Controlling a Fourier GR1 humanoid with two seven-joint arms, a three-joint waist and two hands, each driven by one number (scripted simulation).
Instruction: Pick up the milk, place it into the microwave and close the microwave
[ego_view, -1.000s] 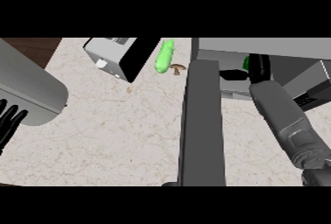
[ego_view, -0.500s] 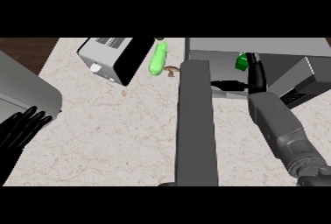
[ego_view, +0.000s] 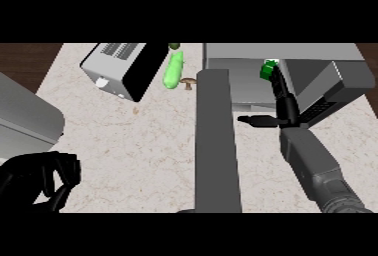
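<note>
You are looking at the placing step, close to its end by my judgement. Your right hand (ego_view: 285, 102) is drawing back out of the open microwave (ego_view: 325, 75) at the right of the counter (ego_view: 140, 150). The milk (ego_view: 269, 69), showing only as a small green patch, is sitting inside the cavity at the far end of that hand. The fingers are lying straight toward the carton and the thumb (ego_view: 255, 120) is sticking out to the left, well apart from it, so the hand is reading as released rather than clasped. Whether the fingertips are touching the milk you cannot tell from here.

The microwave door (ego_view: 217, 145) is standing wide open, running as a long dark slab from far to near just left of your right forearm. Your left hand (ego_view: 40, 180) is moving in from the near left edge, fingers loosely bent and holding nothing.

Next you are probably drawing the right hand the rest of the way back toward you, out of the cavity, without brushing the carton (it looks tall and narrow, so a nudge could tip it). Once the arm is clear, the door is needing a push from its left side to swing it shut. The left hand seems better placed for that.

The toaster (ego_view: 118, 70), the green vegetable (ego_view: 173, 74) and the small mushroom (ego_view: 188, 81) are lying left of the door, the mushroom right beside it, outside its swing as far as you can judge.
</note>
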